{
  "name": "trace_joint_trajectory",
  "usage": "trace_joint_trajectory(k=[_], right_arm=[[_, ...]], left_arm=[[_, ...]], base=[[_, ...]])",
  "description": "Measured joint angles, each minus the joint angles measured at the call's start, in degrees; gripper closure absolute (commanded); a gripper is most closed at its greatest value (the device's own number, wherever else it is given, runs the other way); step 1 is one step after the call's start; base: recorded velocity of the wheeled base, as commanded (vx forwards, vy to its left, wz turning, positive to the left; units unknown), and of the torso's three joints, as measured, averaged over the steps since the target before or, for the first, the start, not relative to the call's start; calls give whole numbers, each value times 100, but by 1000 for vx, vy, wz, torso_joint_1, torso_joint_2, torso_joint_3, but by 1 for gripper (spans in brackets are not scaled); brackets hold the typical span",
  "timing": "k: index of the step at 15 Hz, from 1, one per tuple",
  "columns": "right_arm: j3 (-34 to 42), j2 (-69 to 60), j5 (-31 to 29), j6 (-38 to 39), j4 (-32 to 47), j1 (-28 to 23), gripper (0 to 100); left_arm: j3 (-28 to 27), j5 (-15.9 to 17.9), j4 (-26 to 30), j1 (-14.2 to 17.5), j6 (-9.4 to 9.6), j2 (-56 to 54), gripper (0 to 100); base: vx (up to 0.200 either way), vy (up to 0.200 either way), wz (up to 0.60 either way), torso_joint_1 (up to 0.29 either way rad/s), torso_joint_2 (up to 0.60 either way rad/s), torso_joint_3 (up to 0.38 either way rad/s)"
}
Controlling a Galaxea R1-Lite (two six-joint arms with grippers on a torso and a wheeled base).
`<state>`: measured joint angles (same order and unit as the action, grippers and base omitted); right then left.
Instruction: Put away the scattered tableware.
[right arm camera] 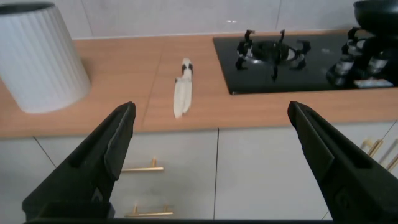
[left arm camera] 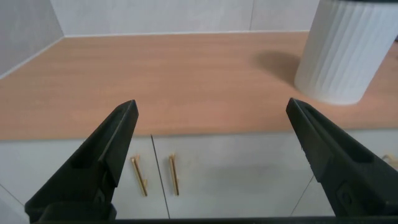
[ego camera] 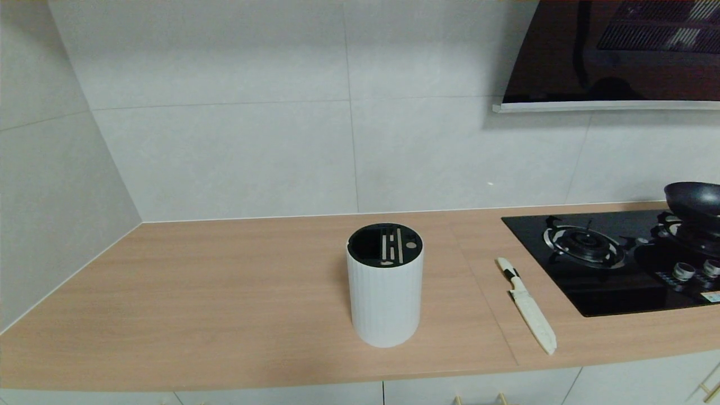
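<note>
Lying well beyond the spread right hand [right arm camera: 211, 112]: the knife [right arm camera: 182, 94].

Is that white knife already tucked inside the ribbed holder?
No, the knife lies flat on the countertop, apart from the holder, beside the stove.

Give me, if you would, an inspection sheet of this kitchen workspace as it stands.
Surface: light wooden countertop, level.
Job's things: white ribbed cylindrical holder with black slotted top upright, nothing sticking out of it; white knife with a black band lying flat between it and the black glass gas hob, touching neither.
Clutter: nothing seen.
Grippers: left gripper and right gripper both open, empty, in front of the counter edge.
Cables: nothing seen.
Surroundings: dark pan on the hob; dark range hood; grey tiled wall; white cabinet doors with gold handles.
</note>
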<state>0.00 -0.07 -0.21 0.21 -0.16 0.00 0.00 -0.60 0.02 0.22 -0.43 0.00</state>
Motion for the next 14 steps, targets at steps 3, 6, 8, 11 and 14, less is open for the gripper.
trace_joint_trajectory(k=[3,6,8,11,14], right_arm=[[0,0,0,4,0,0,0],[0,0,0,-2,0,0,0],[0,0,5,-10,0,0,0],[0,0,5,-18,0,0,0],[-35,0,-1,-21,-22,0,0]], left_arm=[[0,2,0,2,0,0,0],[0,0,0,2,0,0,0],[0,0,0,2,0,0,0],[0,2,0,2,0,0,0],[0,2,0,2,-1,0,0]], base=[[0,0,0,147,-299,-152],[0,0,0,0,0,0],[0,0,0,0,0,0],[0,0,0,0,0,0],[0,0,0,0,0,0]])
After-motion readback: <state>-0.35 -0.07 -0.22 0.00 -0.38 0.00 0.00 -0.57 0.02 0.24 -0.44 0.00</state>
